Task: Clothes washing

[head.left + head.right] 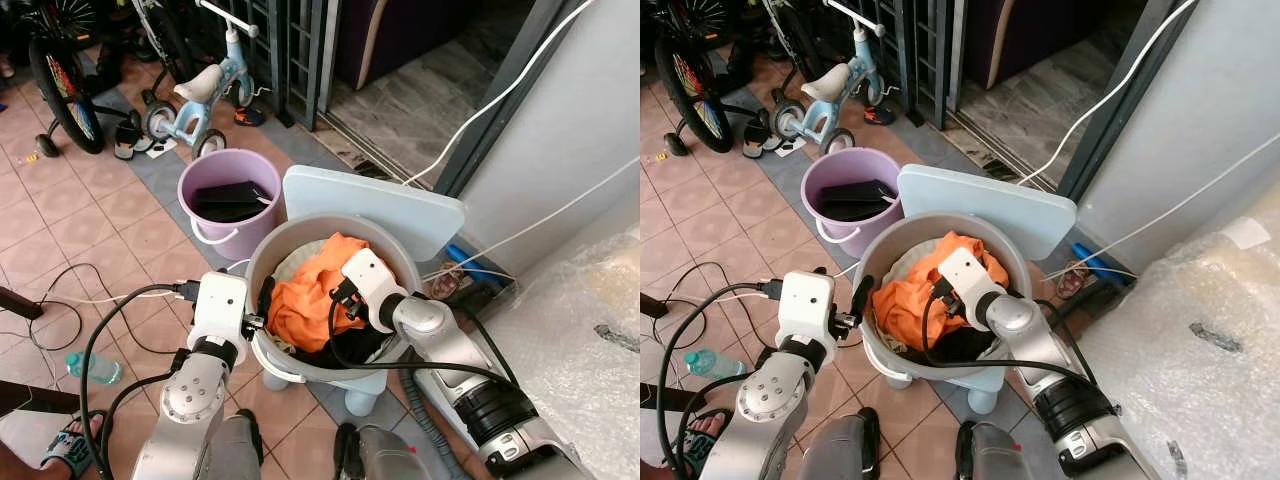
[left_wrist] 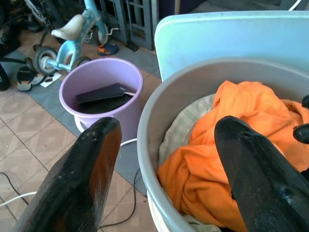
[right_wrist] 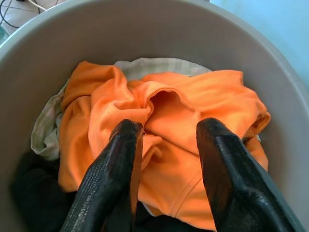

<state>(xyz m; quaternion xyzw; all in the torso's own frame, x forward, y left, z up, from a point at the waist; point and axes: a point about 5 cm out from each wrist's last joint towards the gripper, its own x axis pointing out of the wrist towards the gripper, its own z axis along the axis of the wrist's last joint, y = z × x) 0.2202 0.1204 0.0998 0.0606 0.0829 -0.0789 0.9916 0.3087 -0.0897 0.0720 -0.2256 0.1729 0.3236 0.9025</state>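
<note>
**Right end effector over the orange garment, inside the tub**

The right end effector (image 3: 164, 159) is released, its two black fingers (image 3: 120, 164) parted and aimed down into the grey washer tub (image 1: 262, 262) at frame centre. The orange garment (image 3: 178, 121) lies directly ahead of and below the fingertips, bunched, with no clear long axis, on top of pale and dark laundry. The left end effector (image 2: 164, 159), also released, straddles the tub rim at centre left, one finger outside, one inside. Judgement: the right arm is nearer. Beyond the tub, upper left, stands a purple bucket (image 1: 205, 230)
</note>
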